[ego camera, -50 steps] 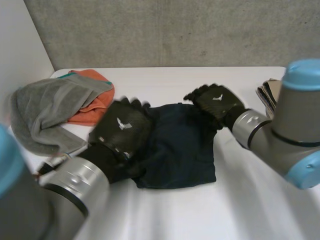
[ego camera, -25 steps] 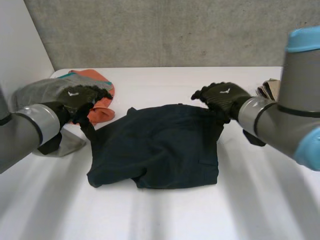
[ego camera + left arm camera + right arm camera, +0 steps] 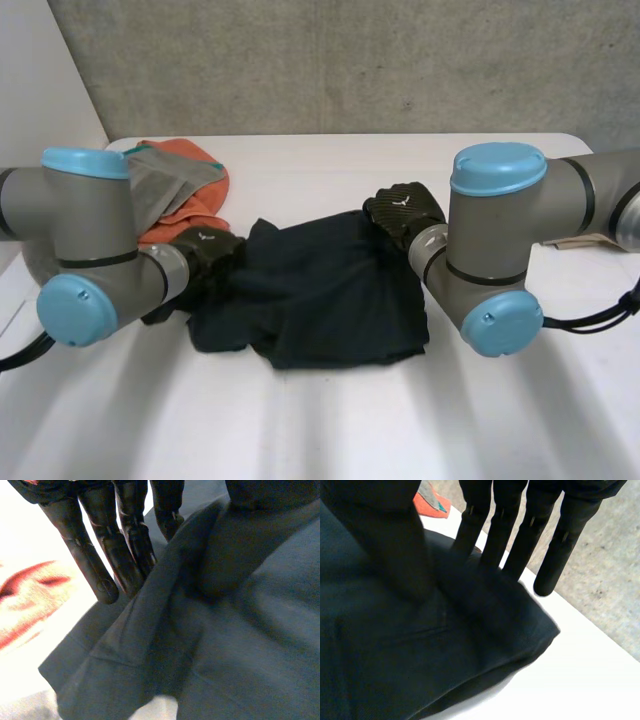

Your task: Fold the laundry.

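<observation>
A dark navy garment [image 3: 315, 290] lies rumpled in the middle of the white table [image 3: 330, 420]. My left hand [image 3: 207, 252] is at the garment's left edge. In the left wrist view its straight fingers [image 3: 102, 565] lie against a raised fold of the garment [image 3: 210, 630], with the thumb on the fold's other side, pinching it. My right hand [image 3: 402, 210] is at the garment's far right corner. There its fingers [image 3: 512, 540] and thumb [image 3: 385, 535] pinch the garment's [image 3: 410, 645] edge between them.
A grey towel [image 3: 165, 175] lies over an orange cloth [image 3: 195, 205] at the back left, close behind my left arm. The orange cloth [image 3: 427, 502] is also seen beyond the right hand's thumb. A concrete wall [image 3: 350, 60] runs along the table's far edge.
The left hand moved from beside the grey towel down to the garment's left edge. Both hands closed on the cloth, and the right hand barely moved. The garment bunched inward.
</observation>
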Robot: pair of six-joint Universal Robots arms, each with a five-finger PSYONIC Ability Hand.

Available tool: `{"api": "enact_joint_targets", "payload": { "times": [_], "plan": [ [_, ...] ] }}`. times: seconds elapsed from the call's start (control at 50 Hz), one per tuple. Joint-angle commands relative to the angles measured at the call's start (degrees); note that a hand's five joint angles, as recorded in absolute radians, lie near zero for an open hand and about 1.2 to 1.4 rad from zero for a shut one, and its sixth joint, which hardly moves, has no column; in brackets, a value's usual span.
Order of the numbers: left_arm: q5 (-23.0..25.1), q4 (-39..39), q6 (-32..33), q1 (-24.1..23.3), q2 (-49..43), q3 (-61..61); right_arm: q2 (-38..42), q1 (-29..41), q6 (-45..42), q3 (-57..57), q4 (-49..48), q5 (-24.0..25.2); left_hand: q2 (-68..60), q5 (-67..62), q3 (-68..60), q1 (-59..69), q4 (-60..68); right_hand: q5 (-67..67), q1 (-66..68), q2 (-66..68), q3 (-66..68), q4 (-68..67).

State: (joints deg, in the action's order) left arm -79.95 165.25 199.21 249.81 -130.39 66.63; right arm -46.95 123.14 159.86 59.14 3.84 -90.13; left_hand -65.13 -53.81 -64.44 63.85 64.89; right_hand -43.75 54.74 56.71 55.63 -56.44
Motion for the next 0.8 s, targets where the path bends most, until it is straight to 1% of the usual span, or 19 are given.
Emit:
{"api": "enact_joint_targets", "payload": {
  "times": [0.02, 0.08, 0.1, 0.16, 0.18, 0.24, 0.26, 0.32, 0.34, 0.42, 0.48, 0.54, 0.56, 0.62, 0.64, 0.7, 0.72, 0.76, 0.8],
  "plan": [
    [-3.62, 6.56, 0.47, -0.81, 1.27, -5.80, 3.27, 0.08, -4.38, -4.10, -2.08, -0.31, -14.87, -16.19, -15.56, 16.15, 15.11, -26.25, 25.26, 23.29, 24.37, -23.56],
    [-4.51, 11.31, 1.00, -0.99, 1.89, -8.79, 3.97, -0.09, -5.17, -7.88, -3.65, -0.57, -14.87, -16.19, -15.56, 16.15, 15.11, -26.25, 25.26, 23.29, 24.37, -23.56],
    [-4.86, 14.63, 1.53, -0.99, 2.24, -11.24, 4.06, -0.09, -5.35, -11.55, -5.75, -1.01, -14.87, -16.19, -15.56, 16.15, 15.11, -26.25, 25.26, 23.29, 24.37, -23.56],
    [-5.03, 19.83, 3.02, -0.99, 2.59, -15.90, 3.71, -0.09, -5.18, -17.20, -10.85, -1.71, -14.87, -16.19, -15.56, 16.15, 15.11, -26.25, 25.26, 23.29, 24.37, -23.56],
    [-5.30, 23.94, 3.81, -0.99, 2.94, -19.31, 3.01, -0.09, -5.00, -20.43, -16.09, -1.89, -14.87, -16.19, -15.56, 16.15, 15.11, -26.25, 25.26, 23.29, 24.37, -23.56],
    [-6.35, 31.43, 3.99, -0.64, 4.43, -23.03, 1.08, -0.44, -4.39, -23.01, -27.09, -1.80, -14.87, -16.19, -15.56, 16.15, 15.11, -26.25, 25.26, 23.29, 24.37, -23.56],
    [-6.79, 36.59, 2.86, -0.72, 5.92, -24.08, -0.49, -0.71, -3.69, -23.01, -35.05, -1.63, -14.87, -16.19, -15.56, 16.15, 15.11, -26.25, 25.26, 23.29, 24.37, -23.56],
    [-7.14, 43.21, 0.05, -0.81, 8.21, -24.18, -2.79, -0.62, -1.58, -22.14, -45.03, -0.75, -14.87, -16.19, -15.56, 16.15, 15.11, -26.25, 25.26, 23.29, 24.37, -23.56],
    [-6.97, 45.93, -2.23, -0.99, 9.61, -23.40, -4.10, -0.36, -0.01, -21.35, -47.93, 0.56, -14.87, -16.19, -15.56, 16.15, 15.11, -26.25, 25.26, 23.29, 24.37, -23.56],
    [-6.18, 46.40, -5.23, -1.86, 12.51, -19.02, -6.21, -0.10, 2.55, -19.94, -46.13, 3.63, -14.87, -16.19, -15.56, 16.15, 15.11, -26.25, 25.26, 23.29, 24.37, -23.56],
    [-5.22, 45.26, -5.33, -2.57, 14.19, -14.88, -7.10, 0.26, 2.82, -18.10, -42.87, 4.35, -14.87, -16.19, -15.56, 16.15, 15.11, -26.25, 25.26, 23.29, 24.37, -23.56],
    [-3.90, 43.15, -5.15, -3.10, 15.95, -7.24, -7.71, 0.35, 2.82, -14.59, -39.27, 4.35, -14.87, -16.19, -15.56, 16.15, 15.11, -26.25, 25.26, 23.29, 24.37, -23.56],
    [-3.20, 42.10, -5.06, -3.36, 16.74, -2.87, -7.89, 0.52, 2.82, -13.53, -38.47, 4.35, -14.87, -16.19, -15.56, 16.15, 15.11, -26.25, 25.26, 23.29, 24.37, -23.56],
    [-2.40, 41.12, -4.89, -3.62, 17.27, 4.53, -8.94, 0.26, 2.73, -6.86, -34.52, 4.17, -14.87, -16.19, -15.56, 16.15, 15.11, -26.25, 25.26, 23.29, 24.37, -23.56],
    [-2.14, 40.60, -4.45, -3.71, 17.45, 9.52, -9.29, 0.26, 2.73, -5.01, -33.64, 4.17, -14.87, -16.19, -15.56, 16.15, 15.11, -26.25, 25.26, 23.29, 24.37, -23.56],
    [-1.96, 39.98, -3.13, -4.15, 17.54, 16.49, -9.91, -0.09, 2.65, 3.07, -30.04, 4.52, -14.87, -16.19, -15.56, 16.15, 15.11, -26.25, 25.26, 23.29, 24.37, -23.56],
    [-2.05, 39.37, -1.82, -4.50, 17.71, 20.69, -9.83, -0.44, 2.47, 6.92, -28.11, 4.96, -14.87, -16.19, -15.56, 16.15, 15.11, -26.25, 25.26, 23.29, 24.37, -23.56],
    [-2.31, 38.40, -0.76, -4.94, 17.97, 24.75, -9.39, -0.79, 1.95, 10.80, -25.91, 5.93, -14.87, -16.19, -15.56, 16.15, 15.11, -26.25, 25.26, 23.29, 24.37, -23.56],
    [-2.49, 37.09, 0.21, -5.55, 18.85, 29.84, -8.16, -1.32, 0.72, 15.28, -22.66, 8.11, -14.87, -16.19, -15.56, 16.15, 15.11, -26.25, 25.26, 23.29, 24.37, -23.56]
  ]
}}
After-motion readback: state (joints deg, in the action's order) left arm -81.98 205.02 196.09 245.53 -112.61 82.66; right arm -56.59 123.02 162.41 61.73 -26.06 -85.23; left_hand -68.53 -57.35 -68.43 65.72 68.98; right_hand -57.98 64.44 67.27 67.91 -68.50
